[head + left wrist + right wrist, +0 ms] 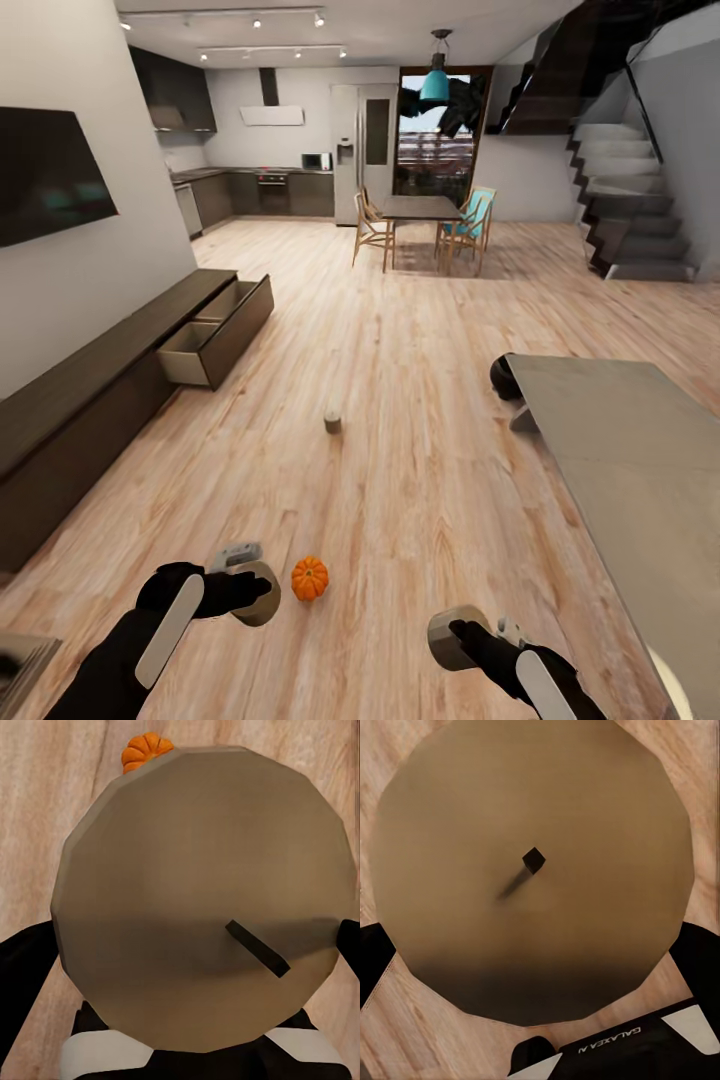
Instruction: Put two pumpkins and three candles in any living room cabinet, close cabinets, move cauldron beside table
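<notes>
both grippers, left (258, 592) and right (452, 637), each clamp a tan candle in the head view, with the pumpkin (309, 578) on the floor between them and the cabinet (215, 330) drawer open well ahead. in the left wrist view the candle (202, 900) hides most of the pumpkin (145, 750), so a turn could knock it rolling. in the right wrist view the candle (534, 870) sits between the visible fingers, so a slipping grip would be noticed.

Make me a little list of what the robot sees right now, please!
left gripper: shut on a candle
right gripper: shut on another candle
pumpkin: on the floor, just right of the left gripper
third candle: standing on the floor farther ahead
cabinet: two drawers open
table: on the right
</notes>
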`<state>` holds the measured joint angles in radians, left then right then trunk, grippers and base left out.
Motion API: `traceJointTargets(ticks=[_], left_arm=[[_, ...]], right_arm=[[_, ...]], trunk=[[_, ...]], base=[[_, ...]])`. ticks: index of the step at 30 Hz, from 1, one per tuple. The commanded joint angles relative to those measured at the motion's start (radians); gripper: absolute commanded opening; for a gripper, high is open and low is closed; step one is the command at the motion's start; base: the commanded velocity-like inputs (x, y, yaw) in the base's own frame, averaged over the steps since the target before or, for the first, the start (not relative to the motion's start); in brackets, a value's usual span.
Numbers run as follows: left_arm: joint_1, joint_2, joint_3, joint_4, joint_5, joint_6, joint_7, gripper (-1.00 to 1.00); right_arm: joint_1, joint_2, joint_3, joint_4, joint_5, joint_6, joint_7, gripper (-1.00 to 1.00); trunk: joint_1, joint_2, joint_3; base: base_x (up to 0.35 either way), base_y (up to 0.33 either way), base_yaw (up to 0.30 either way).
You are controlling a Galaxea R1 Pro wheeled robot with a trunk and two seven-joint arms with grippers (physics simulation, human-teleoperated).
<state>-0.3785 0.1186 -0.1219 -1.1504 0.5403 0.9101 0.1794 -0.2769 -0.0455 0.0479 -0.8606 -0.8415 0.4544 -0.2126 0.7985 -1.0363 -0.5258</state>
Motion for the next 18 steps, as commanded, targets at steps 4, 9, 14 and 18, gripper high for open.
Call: traceJointTargets(ticks=[4, 9, 14, 18], left_arm=[[0.000, 0.001, -0.002, -0.002, 0.012, 0.002, 0.011, -1.00], [0.000, 0.001, -0.002, -0.002, 0.012, 0.002, 0.011, -1.00], [0.000, 0.001, -0.001, -0.001, 0.012, 0.002, 0.010, -1.00], [0.000, 0.001, -0.001, -0.001, 0.012, 0.003, 0.009, -1.00]], right_arm=[[-0.001, -0.001, 0.004, -0.002, -0.011, 0.000, -0.010, -1.00], [-0.001, -0.001, 0.005, -0.001, -0.011, 0.001, -0.010, -1.00], [-0.001, 0.000, 0.005, -0.001, -0.011, 0.000, -0.010, -1.00], [-0.001, -0.001, 0.006, -0.001, -0.011, 0.000, -0.010, -1.00]], trunk=[[0.000, -0.001, -0.002], [0.000, -0.001, -0.004], [0.000, -0.001, -0.005], [0.000, -0.001, -0.005]], base=[[0.164, 0.000, -0.284], [0.184, 0.000, -0.235], [0.087, 0.009, -0.041], [0.008, 0.156, -0.004]])
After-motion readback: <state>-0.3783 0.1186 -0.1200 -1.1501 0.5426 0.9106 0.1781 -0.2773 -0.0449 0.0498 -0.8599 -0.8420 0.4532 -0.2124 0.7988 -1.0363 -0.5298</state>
